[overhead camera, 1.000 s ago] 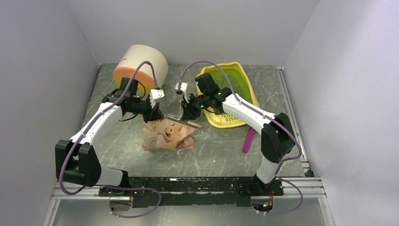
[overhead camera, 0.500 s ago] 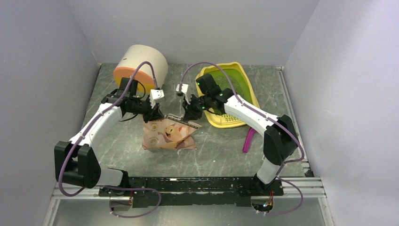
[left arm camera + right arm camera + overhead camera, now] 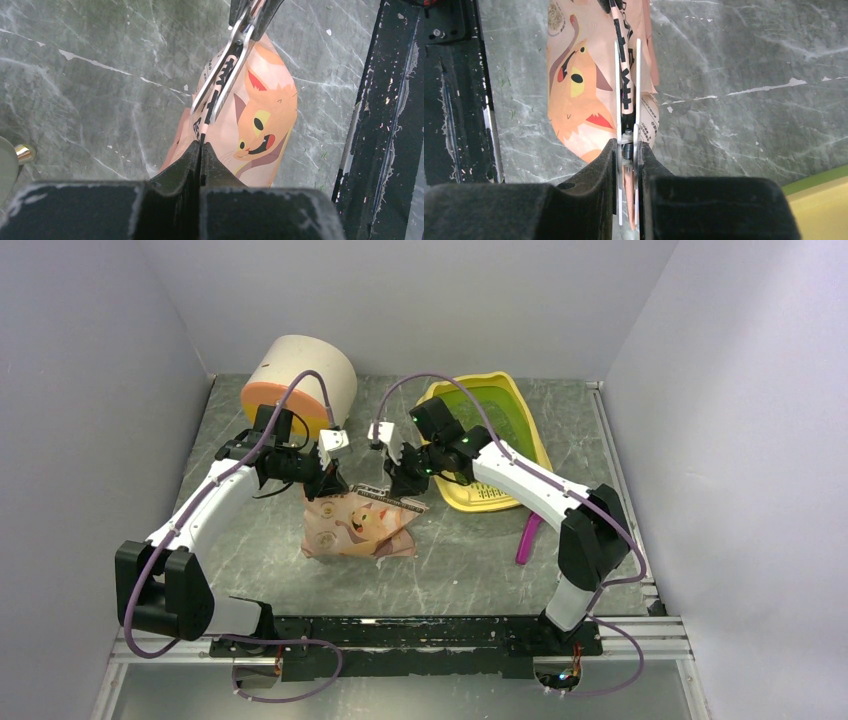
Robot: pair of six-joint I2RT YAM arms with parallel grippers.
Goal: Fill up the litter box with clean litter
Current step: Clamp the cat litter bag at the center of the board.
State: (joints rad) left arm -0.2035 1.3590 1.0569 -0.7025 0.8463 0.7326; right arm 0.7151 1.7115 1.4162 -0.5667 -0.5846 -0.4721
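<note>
Grey marbled counter, plain pale walls; left fingers pinched shut on bag top edge; right fingers squeezed what looked like its metal clip.

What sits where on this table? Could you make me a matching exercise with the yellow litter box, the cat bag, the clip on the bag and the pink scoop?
Things:
1. litter box
2. cat-print bag
3. bag clip
4. magenta scoop

Places:
A. clamped along the bag's top edge
B. near right, in front of the litter box
C. centre
D. far right side

Pairs: 1-D, 2-C, 3-A, 4-B
</note>
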